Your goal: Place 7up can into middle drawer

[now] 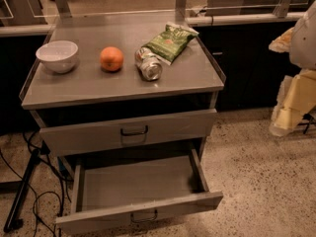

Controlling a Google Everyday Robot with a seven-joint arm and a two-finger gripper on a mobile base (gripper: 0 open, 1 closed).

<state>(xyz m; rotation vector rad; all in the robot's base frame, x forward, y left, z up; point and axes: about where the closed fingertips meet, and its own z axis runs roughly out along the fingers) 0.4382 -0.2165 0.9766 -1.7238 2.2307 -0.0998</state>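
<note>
The 7up can [148, 63] lies sideways on the bench [98, 85], upper centre, while the middle drawer [138, 184] gapes below, ready for it, and the tool [291, 107] hangs far right (whether clenched or released, I cannot tell).

White rounded arm [304, 33], pale yellow pincer [290, 113] at right edge

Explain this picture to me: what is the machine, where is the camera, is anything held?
One camera, its mounting not on record, looks down on a grey cabinet. The pale shape at the right edge is the robot's arm; its gripper hangs there, away from the cabinet. On top sit a white bowl, an orange, the 7up can on its side and a green snack bag beside it. The can is not held. Below, the middle drawer is pulled out, its tray bare.
</note>
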